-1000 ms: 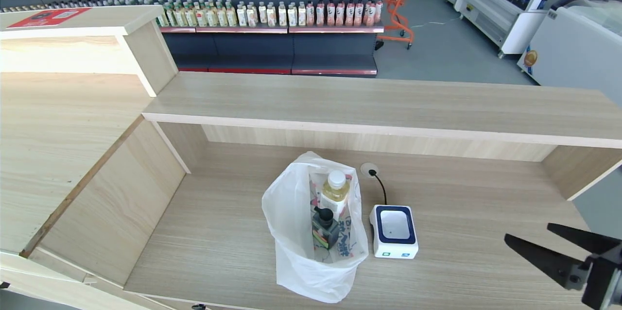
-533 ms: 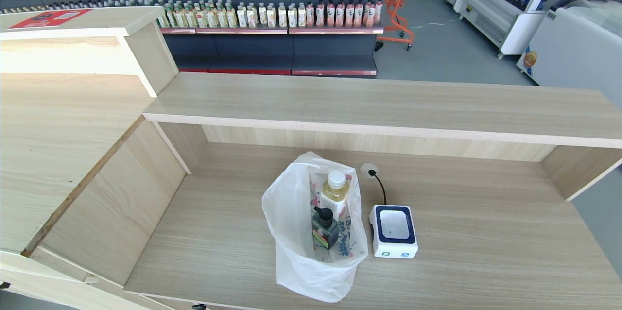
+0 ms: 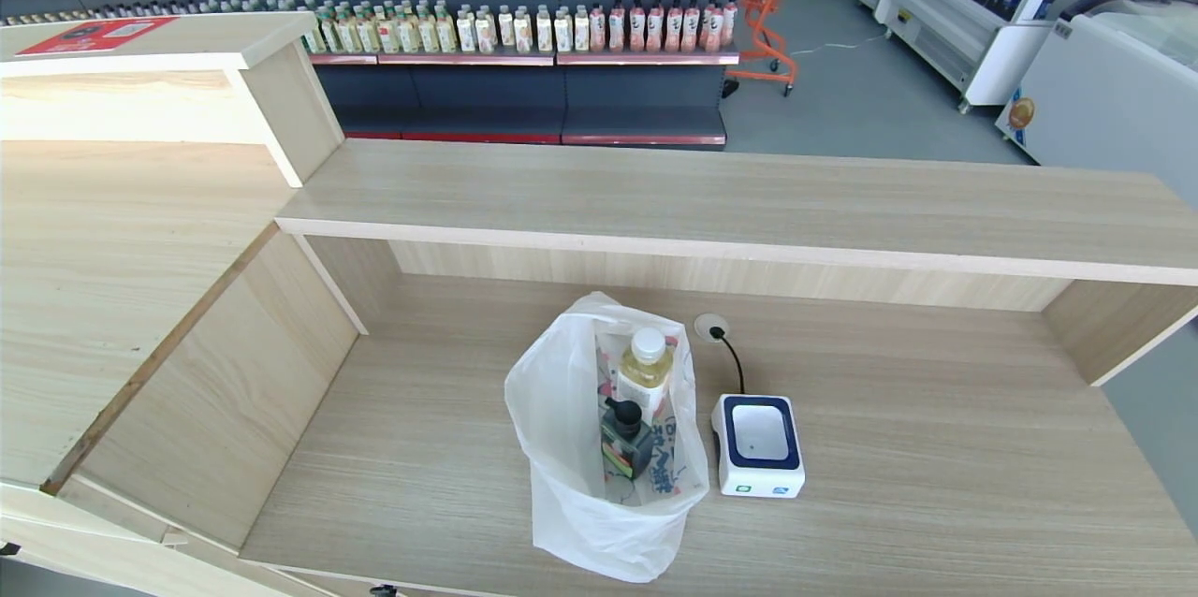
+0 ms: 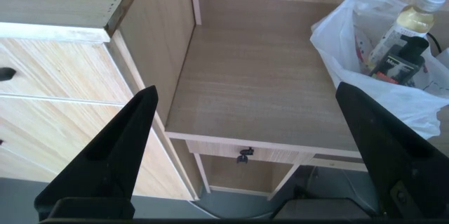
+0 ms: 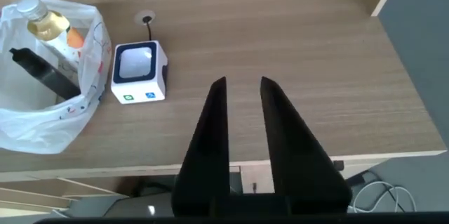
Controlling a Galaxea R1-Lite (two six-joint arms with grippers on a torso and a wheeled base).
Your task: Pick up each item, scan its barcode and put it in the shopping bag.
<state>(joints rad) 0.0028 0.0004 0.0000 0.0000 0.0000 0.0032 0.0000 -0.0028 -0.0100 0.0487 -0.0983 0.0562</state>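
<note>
Nearest to us, the left claw [image 4: 247, 89] hangs over the front edge of the worktop [image 3: 936, 485]. It is spread wide and released, grasping nothing and touching nothing. The right claw [image 5: 243, 80] hovers above the near edge as well. Its two fingers lie almost parallel with only a narrow gap between them, and that gap is empty.

Farther in, we see the white plastic shopping bag [image 3: 562, 429] standing open on the worktop. Inside it a dark bottle with a black pump top [image 3: 625, 447] sits nearest. A printed packet [image 3: 666, 466] is beside that, and behind them a drink bottle [image 3: 645, 368] with pale yellow liquid and a white cap stands upright. Just beside the bag, on its right, the white and blue scanner [image 3: 758, 445] rests face up. Its black cable [image 3: 732, 356] runs back to a round port in the worktop.

Beyond that a raised ledge [image 3: 749, 204] crosses the scene, and far behind it are shop shelves [image 3: 524, 26] lined with bottles.
</note>
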